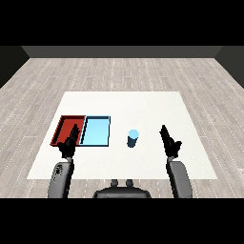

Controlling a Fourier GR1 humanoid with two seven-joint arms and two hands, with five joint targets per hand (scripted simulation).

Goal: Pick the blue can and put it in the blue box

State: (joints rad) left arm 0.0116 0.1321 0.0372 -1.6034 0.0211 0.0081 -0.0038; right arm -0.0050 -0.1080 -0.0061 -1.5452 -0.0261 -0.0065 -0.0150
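Item: blue can (133, 138) — upright on the white table (143, 105), just right of the light blue tray (96, 131) and apart from it; not yet lifted. Red tray (66, 125) adjoins the blue one on its left. Right hand (169, 141): fingers straight, holding nothing, to the right of the can with a gap between. Left hand (69, 143): fingers extended, empty, over the near edge of the red tray. Step in hand, by judgement: the approach — the right hand must cross leftward to the can and curl round it before any carry to the blue tray.
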